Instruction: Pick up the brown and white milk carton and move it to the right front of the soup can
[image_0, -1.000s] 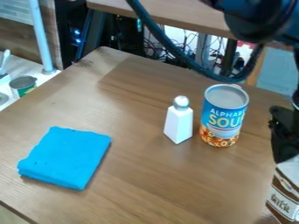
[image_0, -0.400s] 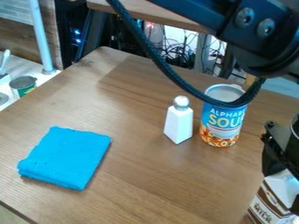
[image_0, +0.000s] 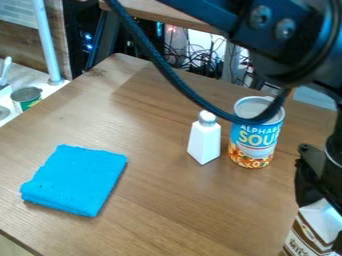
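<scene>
Hanging down at the right edge of the camera view, at about four o'clock from its centre: the gripper, apparently pinching the top of the brown-and-white carton. Sitting directly below the gripper, at six o'clock from it, and reaching toward the lower right corner. Leaning a little in the view, with a long axis running from near one o'clock down to near seven. No telling from here whether touching the wooden table or hanging just above it.

Going outward from the gripper, with twelve toward the upper edge: standing upright between ten and eleven o'clock, the blue-and-orange can, nearest of the other things and well clear of the carton. Standing just beside the can, at about ten o'clock from the gripper, the white shaker, narrowing toward a rounded top. Lying flat and folded at nine o'clock, well apart from both, the blue cloth.

Coming in overhead from the upper right, the black arm, with a dark cable looping down and crossing in front of the can's upper part.
</scene>
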